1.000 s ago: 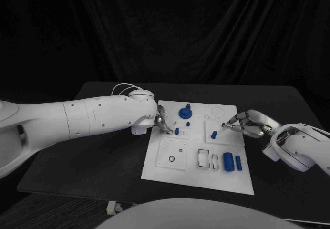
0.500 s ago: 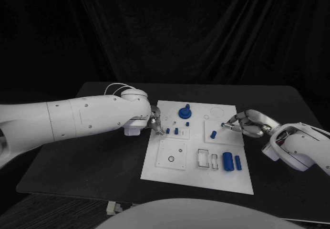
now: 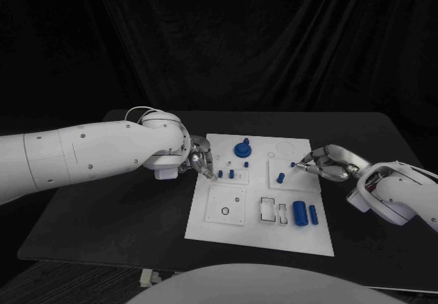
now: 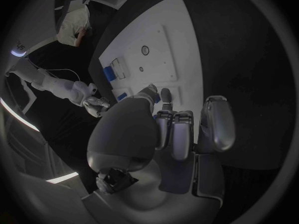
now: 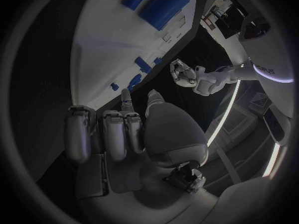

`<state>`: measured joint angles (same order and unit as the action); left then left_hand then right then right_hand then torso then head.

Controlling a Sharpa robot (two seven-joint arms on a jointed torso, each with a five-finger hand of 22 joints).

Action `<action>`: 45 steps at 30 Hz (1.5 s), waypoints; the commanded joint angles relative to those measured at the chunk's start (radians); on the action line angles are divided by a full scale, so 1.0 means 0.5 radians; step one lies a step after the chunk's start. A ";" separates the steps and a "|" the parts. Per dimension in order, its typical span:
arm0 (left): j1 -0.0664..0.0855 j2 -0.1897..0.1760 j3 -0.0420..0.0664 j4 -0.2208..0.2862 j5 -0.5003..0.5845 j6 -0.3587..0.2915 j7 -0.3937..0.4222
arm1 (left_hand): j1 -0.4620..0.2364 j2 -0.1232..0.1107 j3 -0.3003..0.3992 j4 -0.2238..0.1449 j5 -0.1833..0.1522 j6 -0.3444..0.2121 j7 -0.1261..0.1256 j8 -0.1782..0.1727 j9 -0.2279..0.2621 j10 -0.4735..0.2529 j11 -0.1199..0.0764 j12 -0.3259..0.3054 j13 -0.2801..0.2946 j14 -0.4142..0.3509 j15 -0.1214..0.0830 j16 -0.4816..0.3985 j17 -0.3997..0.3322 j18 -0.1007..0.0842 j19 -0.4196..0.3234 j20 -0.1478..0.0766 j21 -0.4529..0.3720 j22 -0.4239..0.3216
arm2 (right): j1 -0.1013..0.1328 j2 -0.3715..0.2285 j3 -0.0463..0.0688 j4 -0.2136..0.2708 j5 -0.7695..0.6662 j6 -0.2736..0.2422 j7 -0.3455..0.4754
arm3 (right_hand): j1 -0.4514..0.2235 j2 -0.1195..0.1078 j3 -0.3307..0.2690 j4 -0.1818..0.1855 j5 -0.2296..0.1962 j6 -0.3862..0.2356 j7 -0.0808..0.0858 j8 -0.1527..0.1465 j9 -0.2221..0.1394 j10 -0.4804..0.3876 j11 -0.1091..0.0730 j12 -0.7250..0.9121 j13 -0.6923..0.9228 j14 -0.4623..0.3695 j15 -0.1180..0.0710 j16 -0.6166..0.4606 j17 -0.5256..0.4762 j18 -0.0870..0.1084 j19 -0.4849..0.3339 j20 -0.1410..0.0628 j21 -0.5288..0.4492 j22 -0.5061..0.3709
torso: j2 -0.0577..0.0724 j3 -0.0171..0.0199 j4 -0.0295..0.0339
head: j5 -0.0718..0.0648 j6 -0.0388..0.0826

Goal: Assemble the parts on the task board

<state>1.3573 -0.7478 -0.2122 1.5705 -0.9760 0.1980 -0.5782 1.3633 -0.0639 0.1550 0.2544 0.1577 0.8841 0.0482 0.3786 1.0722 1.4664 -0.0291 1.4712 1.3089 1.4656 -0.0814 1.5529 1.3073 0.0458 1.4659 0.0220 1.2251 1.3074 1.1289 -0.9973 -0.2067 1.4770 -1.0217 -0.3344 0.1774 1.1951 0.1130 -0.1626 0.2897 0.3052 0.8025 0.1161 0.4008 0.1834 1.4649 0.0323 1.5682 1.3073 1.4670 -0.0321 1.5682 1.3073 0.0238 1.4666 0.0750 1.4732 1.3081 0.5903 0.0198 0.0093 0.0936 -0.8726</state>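
Black curtains close off the room behind a dark bench (image 3: 119, 215), where a white task board (image 3: 260, 225) lies flat at centre so both arms can reach it from either side.

At the board's left edge the left hand (image 3: 199, 158) hangs with its fingers curled downward and close together; nothing can be seen between them, and whether they pinch a small piece cannot be told. Its fingertips sit just beside two short blue pegs (image 3: 225, 173) standing in a raised square plate, which suggests this hand is working that cluster.

At the board's right edge the right hand (image 3: 321, 166) points its fingers inward, with a small blue part (image 3: 294, 164) at its fingertips, standing there, not pinched. Its fingertips are over another raised plate carrying a blue block (image 3: 280, 178).

Farther out, a large round blue knob (image 3: 243, 150) stands near the board's far edge, between the two hands. Toward the near right, a thick blue cylinder (image 3: 299, 213) and a slimmer blue bar (image 3: 313, 215) lie side by side on the board, next to an open rectangular slot (image 3: 268, 211). A near-left square plate (image 3: 227, 206) shows small empty holes, so assembly looks only partly done.
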 commanded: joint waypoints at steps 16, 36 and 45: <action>-0.018 0.225 0.001 -0.408 -0.806 -0.951 1.665 | 0.418 -0.249 0.356 0.009 -0.099 -0.158 0.050 -0.630 -1.227 -1.587 0.187 -2.323 -1.731 -0.207 0.106 -0.868 -0.443 0.020 -0.001 0.115 0.209 0.379 | -0.004 -0.061 0.001 0.118 0.047 -0.261 0.254 | 0.045 -0.007 -0.016 -0.001 -0.002 0.057 -0.002 0.026 0.013 0.212 0.014 0.005 0.527 0.208 0.010 0.005 0.527 0.003 0.118 0.013 0.022 0.459 | 0.003 -0.0001 -0.001 | -0.030 0.000; -0.188 0.517 0.002 -0.793 -1.188 -0.973 1.685 | 0.416 -0.220 0.157 0.020 -0.112 0.150 0.082 -0.597 -1.529 -1.236 0.155 -2.359 -2.196 -0.061 0.073 -0.638 -0.425 -0.008 0.069 0.085 0.322 0.416 | -0.003 -0.108 0.001 0.174 0.089 -0.403 0.402 | 0.061 -0.003 -0.025 0.002 -0.032 0.094 -0.015 0.022 0.010 0.212 0.000 0.005 0.527 0.208 -0.004 0.005 0.527 -0.013 0.149 0.000 0.078 0.480 | 0.003 -0.0028 0.000 | -0.047 0.000; -0.232 0.595 0.002 -0.869 -1.238 -0.879 1.627 | 0.426 -0.213 0.150 0.018 -0.077 0.198 0.092 -0.611 -1.580 -1.132 0.156 -2.398 -2.264 -0.067 0.073 -0.643 -0.469 -0.007 0.070 0.083 0.317 0.415 | -0.003 -0.091 0.001 0.163 0.093 -0.390 0.394 | 0.056 0.001 -0.027 0.004 -0.040 0.095 -0.016 0.020 0.009 0.212 -0.001 0.005 0.527 0.208 -0.005 0.005 0.527 -0.013 0.149 -0.001 0.077 0.479 | 0.004 -0.0011 0.004 | -0.054 0.000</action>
<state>1.2450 -0.4552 -0.2123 1.1395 -1.5632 -0.2660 0.2405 1.5784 -0.1756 0.2342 0.2658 0.1172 0.9766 0.0958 0.0752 0.2832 0.8955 0.0473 0.2770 0.1783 1.4315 -0.0446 1.2319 1.0739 0.0523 1.4640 0.0693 1.3825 1.3078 1.1289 -1.0435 -0.2065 1.5596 -0.9814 -0.5146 0.3660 1.2213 0.1080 -0.1710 0.2925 0.2895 0.8437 0.1072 0.4103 0.1890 1.4650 0.0323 1.5682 1.3074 1.4670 -0.0321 1.5682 1.3073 0.0238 1.4666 0.0750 1.5101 1.3076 0.5918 0.0179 0.0101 0.0688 -0.8727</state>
